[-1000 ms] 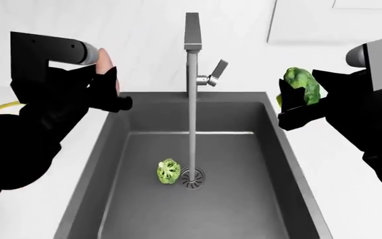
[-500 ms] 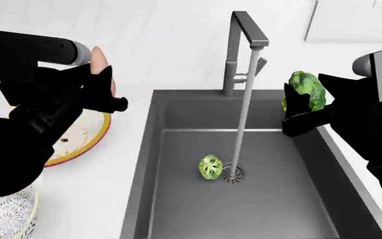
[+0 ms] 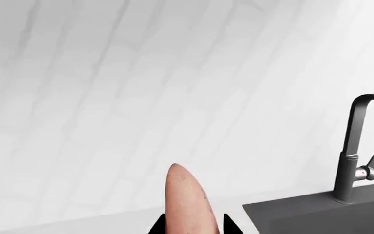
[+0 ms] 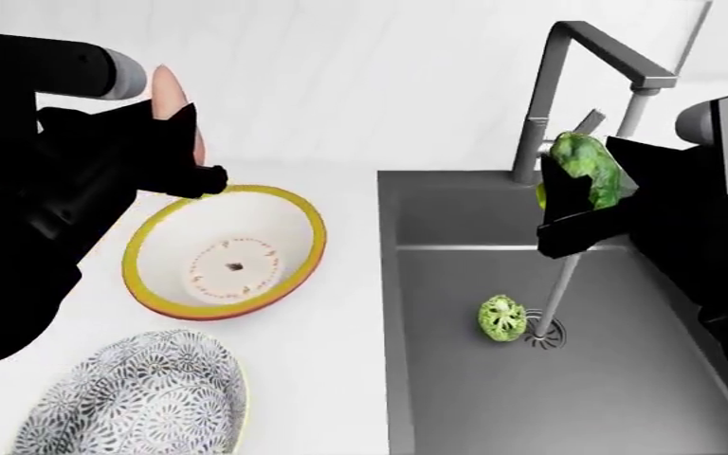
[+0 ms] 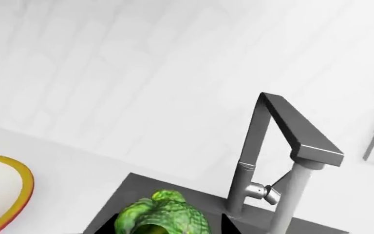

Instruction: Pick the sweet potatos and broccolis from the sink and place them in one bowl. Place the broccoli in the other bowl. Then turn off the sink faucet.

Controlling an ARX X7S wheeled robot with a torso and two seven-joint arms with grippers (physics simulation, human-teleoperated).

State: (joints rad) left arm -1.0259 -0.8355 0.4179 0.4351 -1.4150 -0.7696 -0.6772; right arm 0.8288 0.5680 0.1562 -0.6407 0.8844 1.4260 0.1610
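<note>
Two bowls on the white counter (image 4: 326, 379) left of the dark grey sink (image 4: 465, 398): a yellow-rimmed white bowl (image 4: 227, 251) and, nearer the camera, a grey patterned bowl (image 4: 136, 398), neither holding food. In the sink, one green broccoli floret (image 4: 502, 318) just beside the drain, water running from the steel angular faucet (image 4: 591, 66). Raised beyond the yellow-rimmed bowl's far rim, the left gripper (image 4: 185, 156), clamped on an upright pinkish-tan sweet potato (image 4: 171, 114). Held above the sink's right side, the right gripper (image 4: 579, 204), clamped on a second green broccoli (image 4: 582, 169).
</note>
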